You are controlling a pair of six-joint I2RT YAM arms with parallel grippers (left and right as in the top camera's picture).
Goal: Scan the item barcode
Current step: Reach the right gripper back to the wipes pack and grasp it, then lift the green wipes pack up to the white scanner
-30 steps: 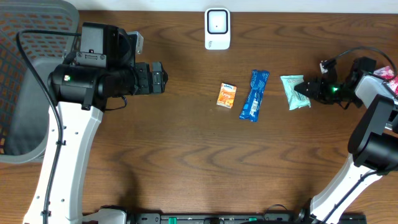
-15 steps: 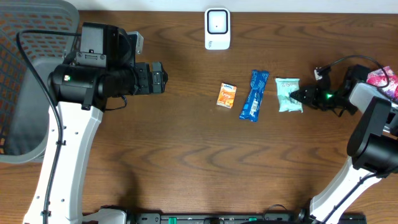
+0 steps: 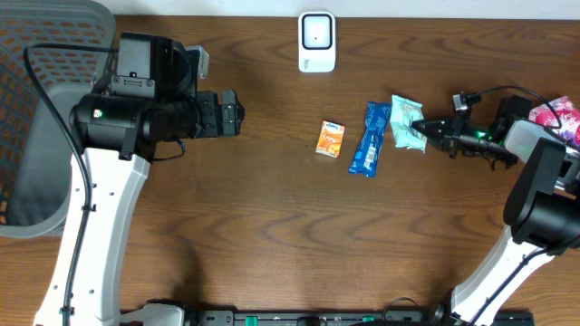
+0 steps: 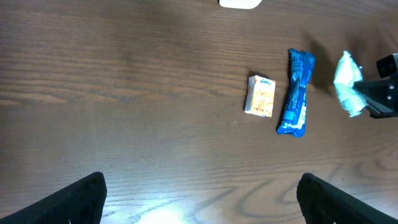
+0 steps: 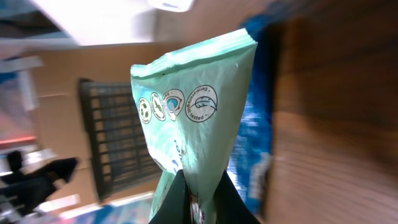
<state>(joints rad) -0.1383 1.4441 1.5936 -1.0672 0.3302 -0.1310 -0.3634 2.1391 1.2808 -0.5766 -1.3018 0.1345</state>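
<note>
- Pinching the pale green packet [image 3: 407,122] by one edge, my right gripper [image 3: 428,129] has its fingers clamped tight on it, toward the right side of the table [image 3: 272,226].
- On my right wrist feed the packet stands out ahead of the fingertips, round printed logos facing the lens.
- It sits just beside the upper end of the blue wrapper [image 3: 371,138]; I cannot tell if they touch.
- A small orange box [image 3: 331,139] lies left of the wrapper.
- The white scanner [image 3: 317,41] stands at the far edge, apart from the packet.
- My left gripper [image 4: 199,199] hangs over bare wood, fingers spread wide, holding nothing.
</note>
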